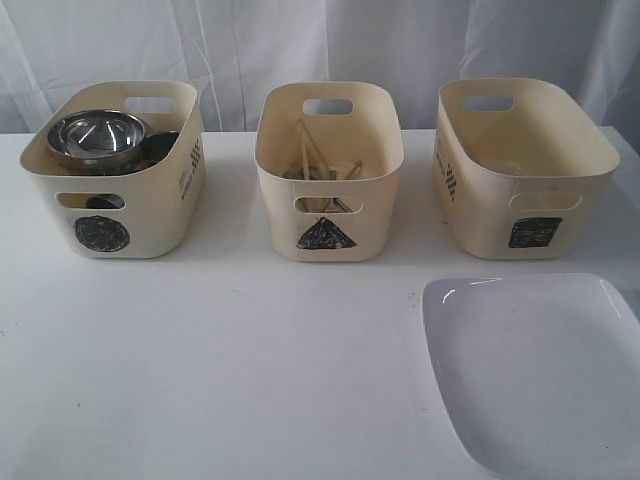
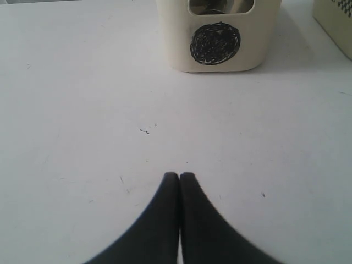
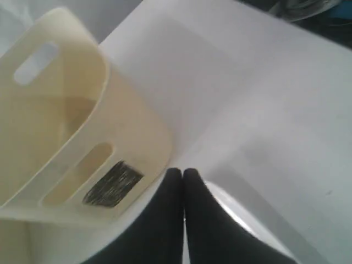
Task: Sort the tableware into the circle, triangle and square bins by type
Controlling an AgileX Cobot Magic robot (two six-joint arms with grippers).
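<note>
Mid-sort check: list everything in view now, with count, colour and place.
circle-marked cream plastic tub: one, cream, left of the row
triangle-marked cream plastic tub: one, cream, middle
square-marked cream plastic tub: one, cream, right; nothing visible inside
round steel bowl: one clearly seen, silver, on top in the circle-marked tub
pale wooden chopsticks: count unclear, tan, in the triangle-marked tub
large white square plate: one, white, on the table before the square-marked tub
white table: one, white
white curtain: white, behind
left jaws: black, shut, empty, facing the circle-marked tub
right jaws: black, shut, empty, by the plate's edge
</note>
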